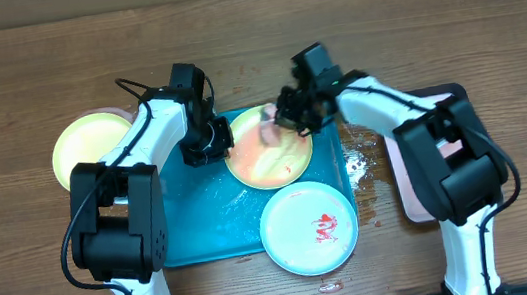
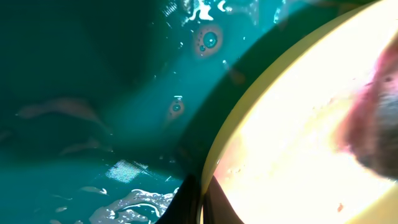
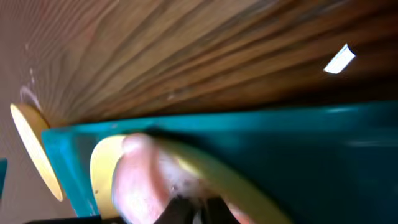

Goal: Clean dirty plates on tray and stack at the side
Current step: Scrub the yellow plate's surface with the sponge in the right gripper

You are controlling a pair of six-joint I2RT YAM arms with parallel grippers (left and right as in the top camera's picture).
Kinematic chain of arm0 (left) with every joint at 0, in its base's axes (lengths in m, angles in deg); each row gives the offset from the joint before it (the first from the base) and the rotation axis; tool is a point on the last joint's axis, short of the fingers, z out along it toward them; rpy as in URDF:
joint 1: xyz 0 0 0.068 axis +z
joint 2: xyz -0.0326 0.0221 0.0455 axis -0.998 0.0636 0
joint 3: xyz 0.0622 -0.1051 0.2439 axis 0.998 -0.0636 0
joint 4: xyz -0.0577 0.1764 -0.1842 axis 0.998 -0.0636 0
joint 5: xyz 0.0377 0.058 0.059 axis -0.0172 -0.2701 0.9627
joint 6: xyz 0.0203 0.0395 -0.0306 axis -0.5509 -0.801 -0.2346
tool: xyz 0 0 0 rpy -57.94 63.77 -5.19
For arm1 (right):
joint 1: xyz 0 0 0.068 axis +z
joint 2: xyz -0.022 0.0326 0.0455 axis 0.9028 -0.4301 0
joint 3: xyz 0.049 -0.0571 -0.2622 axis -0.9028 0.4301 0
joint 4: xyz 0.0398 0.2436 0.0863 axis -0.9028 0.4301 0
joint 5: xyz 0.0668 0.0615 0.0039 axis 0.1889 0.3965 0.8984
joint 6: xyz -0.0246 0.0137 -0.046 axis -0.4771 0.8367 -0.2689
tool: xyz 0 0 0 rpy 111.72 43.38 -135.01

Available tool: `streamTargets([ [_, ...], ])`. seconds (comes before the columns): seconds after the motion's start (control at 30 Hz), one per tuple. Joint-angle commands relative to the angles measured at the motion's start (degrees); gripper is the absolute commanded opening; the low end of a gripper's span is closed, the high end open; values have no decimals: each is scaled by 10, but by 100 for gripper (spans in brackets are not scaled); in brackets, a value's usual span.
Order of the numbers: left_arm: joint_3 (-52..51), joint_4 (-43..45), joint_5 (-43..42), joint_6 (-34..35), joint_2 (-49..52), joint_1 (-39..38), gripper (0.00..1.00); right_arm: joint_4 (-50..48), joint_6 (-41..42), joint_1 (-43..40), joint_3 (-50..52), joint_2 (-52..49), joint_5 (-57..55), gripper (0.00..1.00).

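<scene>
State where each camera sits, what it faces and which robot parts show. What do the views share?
Overhead: above the table, facing down on the teal tray; left arm and right arm show.
Left wrist: low over the tray, facing the rim of the yellow plate; its fingertips show.
Right wrist: low, facing across the tray to the table; its fingertips and a pink pad show.
Shared: all show that plate.

The tray lies mid-frame on the table. The middle plate rests in the tray's upper right part, with a sponge on its upper part. A second plate overlaps the tray's lower right corner. A third plate lies on the table, upper left of the tray. A smaller tray lies at the right, apart.
</scene>
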State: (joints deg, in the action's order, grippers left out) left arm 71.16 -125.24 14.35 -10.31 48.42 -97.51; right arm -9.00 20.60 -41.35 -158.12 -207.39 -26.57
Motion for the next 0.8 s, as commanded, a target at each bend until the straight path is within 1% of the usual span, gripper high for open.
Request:
streamTargets([
  [0.0, -7, -6, 7, -7, 10, -1, 4, 47, 4, -25, 7, -14, -113, 4],
  [0.13, -7, -6, 7, -7, 10, -1, 4, 126, -32, -41, 6, -14, -115, 4],
  [0.43, -7, -5, 10, -6, 10, -1, 4, 247, -102, -40, -2, -14, -104, 4],
  [0.57, -7, -2, 10, -2, 10, -1, 5, 268, -137, -24, -2, -14, -42, 4],
  [0.77, -7, 2, 9, 0, 10, -1, 4, 257, -153, 18, -2, -14, 52, 4],
])
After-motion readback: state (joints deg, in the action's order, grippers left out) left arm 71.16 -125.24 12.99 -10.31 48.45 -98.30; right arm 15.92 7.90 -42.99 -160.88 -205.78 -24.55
